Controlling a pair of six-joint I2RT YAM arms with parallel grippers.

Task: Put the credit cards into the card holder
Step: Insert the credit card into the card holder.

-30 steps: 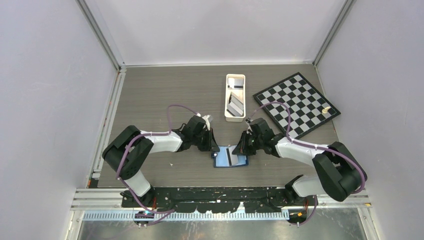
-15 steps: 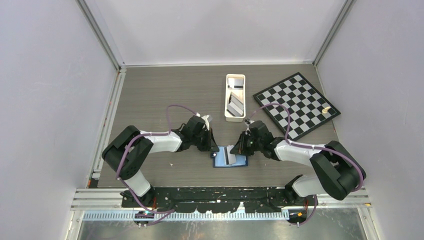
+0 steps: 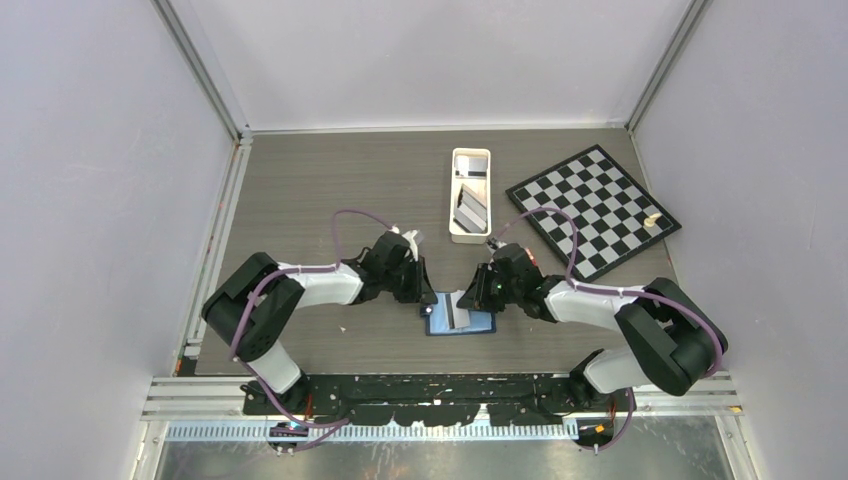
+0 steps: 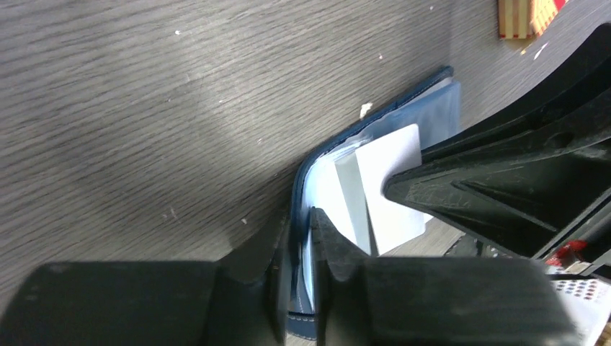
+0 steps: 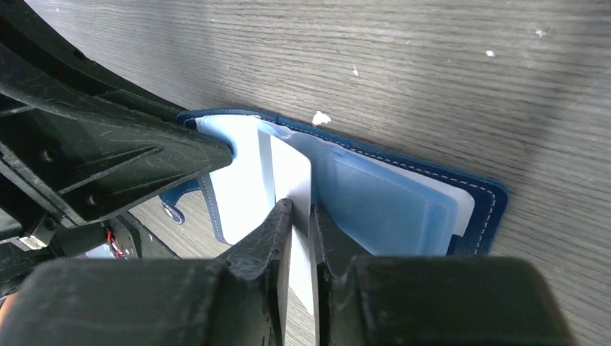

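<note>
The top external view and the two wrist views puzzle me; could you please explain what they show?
Two robot arms sit at a table. The top view looks down from above; each wrist view looks along one arm's gripper. On the table lie an open blue card holder, a white tray with cards and a chessboard. The left gripper pinches the card holder's cover; a white card stands between the fingers of the right gripper, though I cannot tell whether it is clamped.
</note>
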